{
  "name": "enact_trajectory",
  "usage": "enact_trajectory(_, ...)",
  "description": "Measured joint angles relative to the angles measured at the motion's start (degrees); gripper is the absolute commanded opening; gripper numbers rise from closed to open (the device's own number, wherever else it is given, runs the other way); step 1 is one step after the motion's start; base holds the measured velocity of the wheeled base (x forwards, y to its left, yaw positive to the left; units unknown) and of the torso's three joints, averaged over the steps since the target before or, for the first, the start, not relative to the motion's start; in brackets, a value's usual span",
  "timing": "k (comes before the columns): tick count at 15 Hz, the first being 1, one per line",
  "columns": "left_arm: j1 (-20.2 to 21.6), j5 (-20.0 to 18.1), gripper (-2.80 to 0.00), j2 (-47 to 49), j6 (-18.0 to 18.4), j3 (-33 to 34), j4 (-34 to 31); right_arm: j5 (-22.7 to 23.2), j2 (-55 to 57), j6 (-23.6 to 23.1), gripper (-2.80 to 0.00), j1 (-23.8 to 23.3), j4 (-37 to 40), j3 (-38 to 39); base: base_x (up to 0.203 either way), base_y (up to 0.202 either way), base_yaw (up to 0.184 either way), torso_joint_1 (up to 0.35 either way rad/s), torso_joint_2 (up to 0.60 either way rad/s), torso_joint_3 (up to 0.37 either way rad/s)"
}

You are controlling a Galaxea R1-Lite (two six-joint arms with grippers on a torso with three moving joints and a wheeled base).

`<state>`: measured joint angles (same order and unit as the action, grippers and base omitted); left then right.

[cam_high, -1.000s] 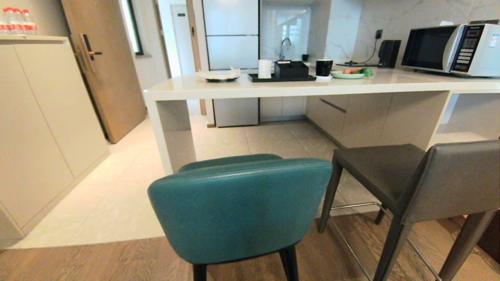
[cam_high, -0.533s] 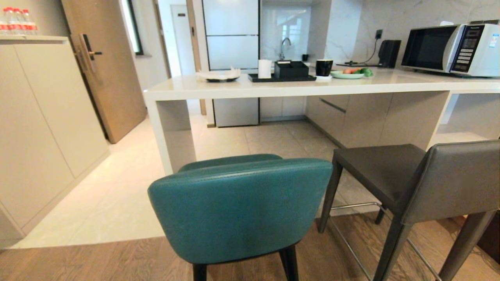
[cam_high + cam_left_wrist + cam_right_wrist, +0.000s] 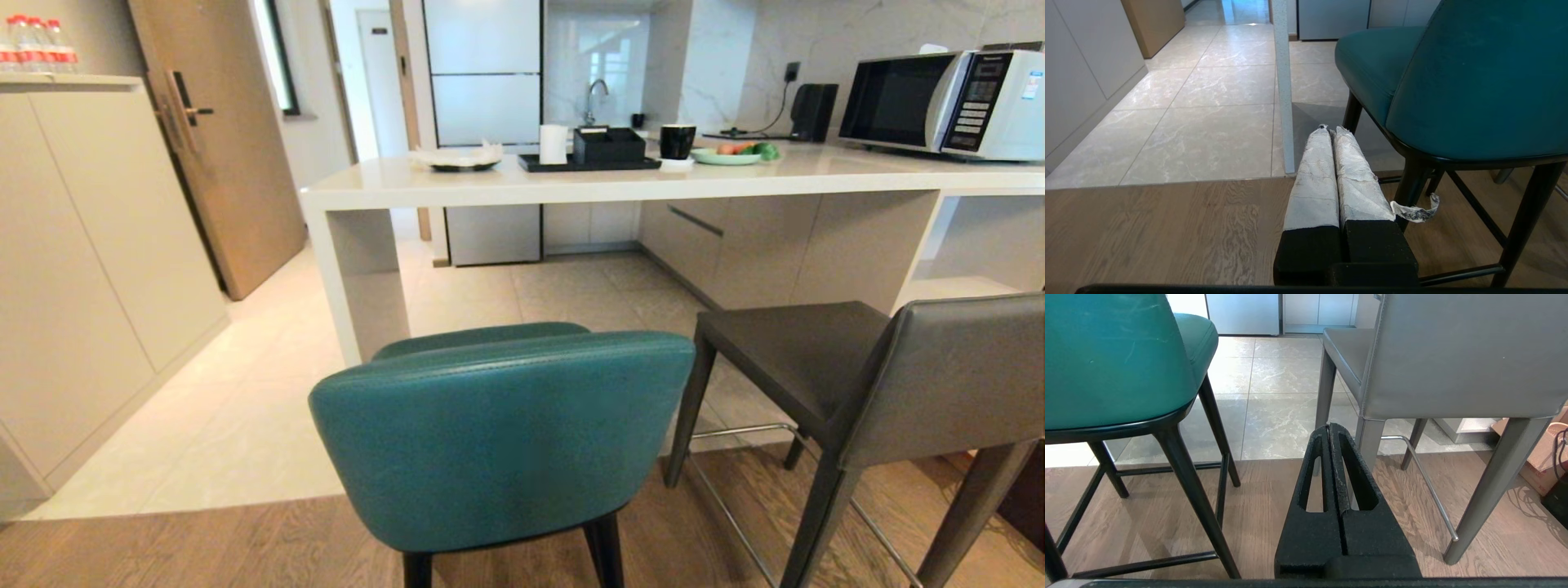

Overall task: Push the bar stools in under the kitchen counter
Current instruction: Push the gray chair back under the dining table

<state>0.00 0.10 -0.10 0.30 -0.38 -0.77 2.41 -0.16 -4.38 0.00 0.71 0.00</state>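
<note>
Two bar stools stand on the wood floor, backs toward me, short of the kitchen counter (image 3: 571,186). The teal stool (image 3: 498,433) with thin black legs is close in front; the grey boxy stool (image 3: 922,376) is to its right. Neither arm shows in the head view. My left gripper (image 3: 1329,130), its fingers wrapped in white tape, is shut and empty, low beside the teal stool (image 3: 1474,77). My right gripper (image 3: 1329,426) is shut and empty, low between the teal stool (image 3: 1114,359) and the grey stool (image 3: 1457,355).
On the counter sit a microwave (image 3: 939,102), a black tray (image 3: 588,162) with a box and a cup, a plate of vegetables (image 3: 739,153) and a black boxy thing by the wall. A tall beige cabinet (image 3: 90,261) stands left. Tile floor runs under and behind the counter.
</note>
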Motion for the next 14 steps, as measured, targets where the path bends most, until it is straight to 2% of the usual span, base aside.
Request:
enact_trajectory(3,0.0,0.0,-2.8,0.0,0.0,0.0,0.1,0.0,0.0,0.0,-2.8,0.0,0.0,0.0,0.0,0.0,0.0,0.0,0.0,0.0)
enact_trajectory(8,0.0,0.0,-2.8,0.0,-0.1,0.0,0.3,-0.1,0.0,0.1,-2.8,0.0,0.0,0.0,-0.151,0.0,-0.003,0.004,0.0,0.004)
enact_trajectory(14,0.0,0.0,-2.8,0.0,-0.4,0.0,0.3,-0.1,0.0,0.3,-2.8,0.0,0.0,0.0,0.0,0.0,0.0,0.0,0.0,0.0)
